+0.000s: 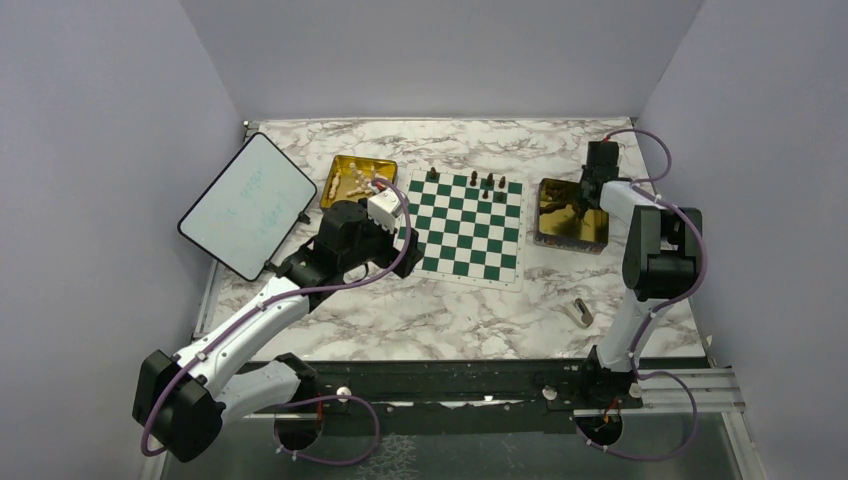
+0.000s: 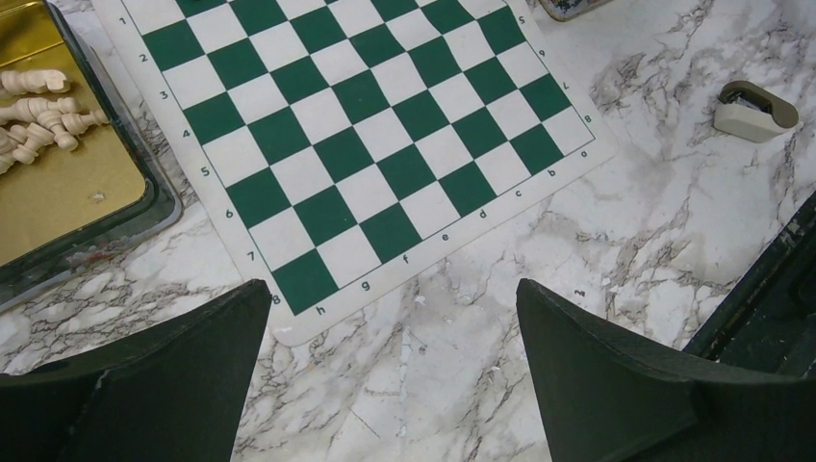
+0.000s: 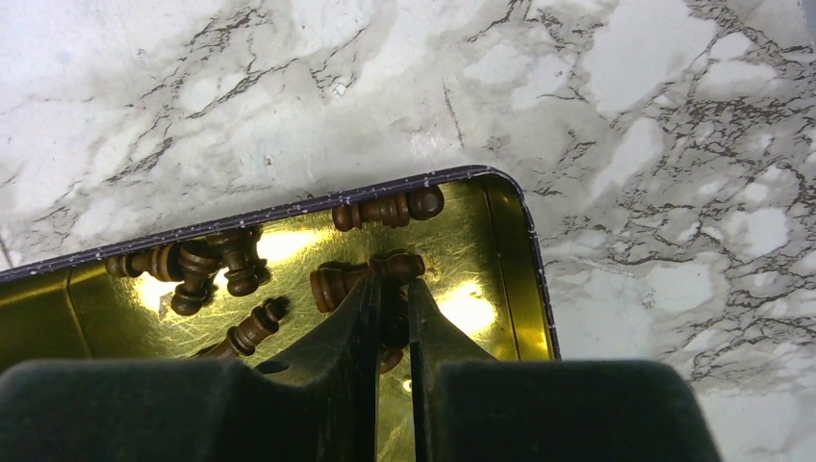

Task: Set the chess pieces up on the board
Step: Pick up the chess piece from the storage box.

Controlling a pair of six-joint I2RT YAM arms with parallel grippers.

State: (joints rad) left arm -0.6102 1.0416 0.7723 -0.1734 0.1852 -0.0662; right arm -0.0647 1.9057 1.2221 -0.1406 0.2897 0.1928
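Tabletop (image 1: pixel 450 310), right claw (image 3: pixel 393 289) pinching dark chess piece (image 3: pixel 337 284) in gold tray (image 3: pixel 510 250), left claw (image 2: pixel 393 289) spread wide near board (image 2: pixel 366 144)

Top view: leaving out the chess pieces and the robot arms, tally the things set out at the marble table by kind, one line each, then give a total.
Gold trays: 2
Chessboard: 1
White tablet: 1
Small grey-beige block: 1
Total: 5
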